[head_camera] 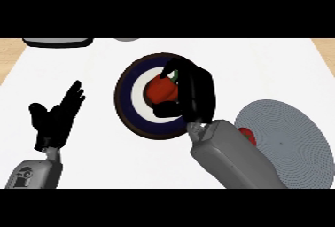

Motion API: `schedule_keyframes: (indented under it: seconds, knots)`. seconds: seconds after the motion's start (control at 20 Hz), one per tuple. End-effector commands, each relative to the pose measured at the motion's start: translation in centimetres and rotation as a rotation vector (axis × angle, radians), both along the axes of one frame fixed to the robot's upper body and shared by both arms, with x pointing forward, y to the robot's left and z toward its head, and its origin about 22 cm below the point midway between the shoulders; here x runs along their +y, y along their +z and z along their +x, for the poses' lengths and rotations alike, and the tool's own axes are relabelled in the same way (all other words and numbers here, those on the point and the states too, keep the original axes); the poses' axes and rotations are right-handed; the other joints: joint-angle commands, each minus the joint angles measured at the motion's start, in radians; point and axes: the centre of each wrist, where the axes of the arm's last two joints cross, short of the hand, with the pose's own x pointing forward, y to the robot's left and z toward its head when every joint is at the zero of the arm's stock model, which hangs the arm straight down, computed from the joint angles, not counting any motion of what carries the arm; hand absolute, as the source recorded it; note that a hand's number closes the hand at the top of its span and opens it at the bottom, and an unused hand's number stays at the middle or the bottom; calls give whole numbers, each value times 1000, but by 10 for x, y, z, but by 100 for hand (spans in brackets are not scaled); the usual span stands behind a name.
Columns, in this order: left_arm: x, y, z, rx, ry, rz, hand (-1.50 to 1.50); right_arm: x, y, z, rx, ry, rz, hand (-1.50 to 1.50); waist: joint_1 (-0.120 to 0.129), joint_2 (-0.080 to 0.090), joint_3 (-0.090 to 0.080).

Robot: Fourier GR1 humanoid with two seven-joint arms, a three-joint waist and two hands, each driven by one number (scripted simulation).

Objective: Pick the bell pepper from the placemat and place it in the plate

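No writing, label, brand, number or sign can be read anywhere from here: nothing legible stands on the counter, the dishes, the mat or the robot's arms.

A big white counter [98, 164] fills most of the view. At the far corners, light brown wood [9, 55] shows on the left and again on the right. At the far left edge of the counter sits a grey thing with a dark rim [57, 42], cut off by the top of the view, so its shape cannot be told. Near it, further right, is a small grey round thing [126, 39], also cut off. A small red thing [248, 135] peeks out lower right, mostly hidden.
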Motion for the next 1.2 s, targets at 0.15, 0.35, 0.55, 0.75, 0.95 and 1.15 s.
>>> schedule_keyframes:
  seconds: [0.15,0.35,0.55,0.75,0.95,1.15]
  knots:
    - [-12,-1,5,3,-16,-1,0,-24,-45,29,141,35,-109,150,-3,2,0]
    - [3,1,8,-19,11,8,0,-46,-57,44,311,79,69,150,3,6,1]
    - [10,11,9,-7,4,-3,0,-49,-73,48,279,210,17,-150,-4,1,0]
    - [25,-1,4,9,12,-8,0,-58,-69,54,104,212,53,-150,-6,0,0]
    - [2,-2,0,5,8,-13,0,-46,-38,44,-98,288,253,-150,-5,-4,1]
    - [10,6,-1,6,0,16,0,-58,-10,38,-141,370,426,-150,-9,-5,1]
